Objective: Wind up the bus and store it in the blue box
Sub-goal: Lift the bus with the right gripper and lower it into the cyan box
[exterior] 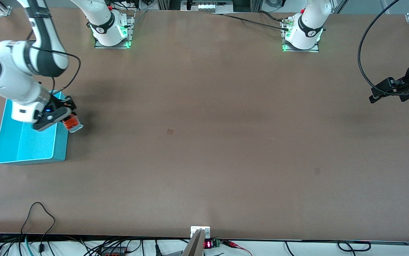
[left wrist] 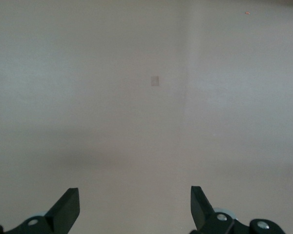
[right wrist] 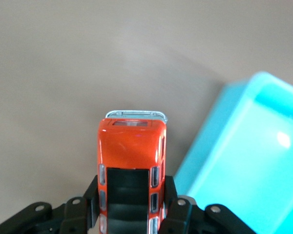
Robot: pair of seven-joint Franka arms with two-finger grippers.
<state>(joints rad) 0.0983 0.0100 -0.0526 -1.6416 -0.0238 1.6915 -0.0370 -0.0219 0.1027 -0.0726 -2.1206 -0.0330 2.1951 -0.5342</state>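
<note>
My right gripper is shut on the bus, a small orange toy van with a dark roof and a white-grey front. It holds the bus in the air over the table, just beside the wall of the blue box that faces the left arm's end. In the right wrist view the bus sits between my fingers, with the blue box beside it. My left gripper is open and empty, waiting over the left arm's end of the table; its open fingertips show over bare table.
The brown table is bare across its middle. A small dark mark lies near the centre. Cables hang along the edge nearest the front camera. The arm bases stand at the table's top edge.
</note>
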